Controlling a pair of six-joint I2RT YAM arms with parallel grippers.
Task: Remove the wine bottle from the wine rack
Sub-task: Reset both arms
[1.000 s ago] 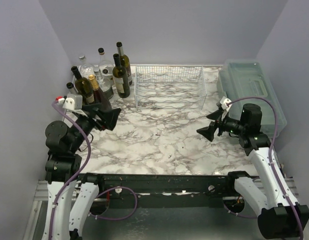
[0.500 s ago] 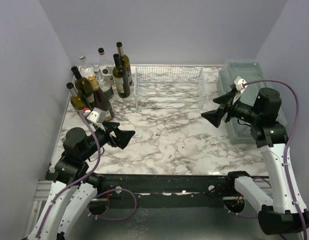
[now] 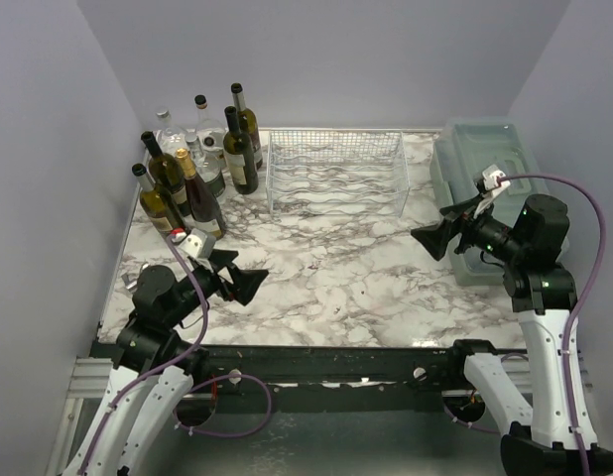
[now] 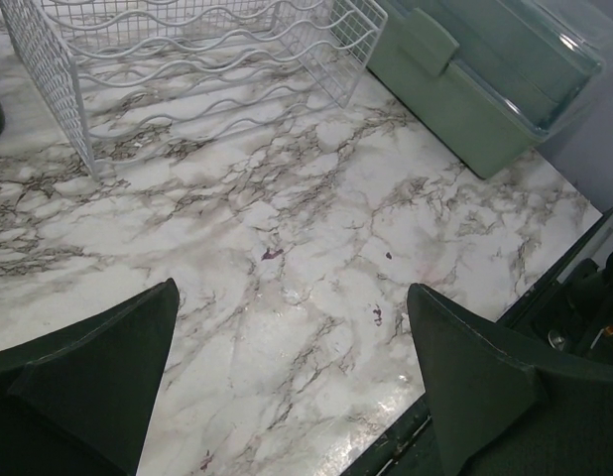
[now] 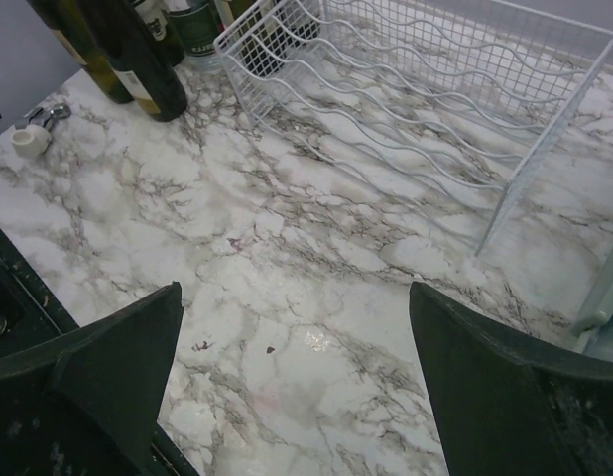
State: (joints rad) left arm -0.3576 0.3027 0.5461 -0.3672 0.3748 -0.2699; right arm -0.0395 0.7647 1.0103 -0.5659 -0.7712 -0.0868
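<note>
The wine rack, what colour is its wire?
White; the wine rack shows best in the right wrist view.

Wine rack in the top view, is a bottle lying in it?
No, the rack has bare cradles; the bottles stand on the table beside it.

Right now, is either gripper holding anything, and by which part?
Nothing is held. The left gripper and right gripper are both open above the marble table; the bottles stand beside the wine rack, untouched.
</note>
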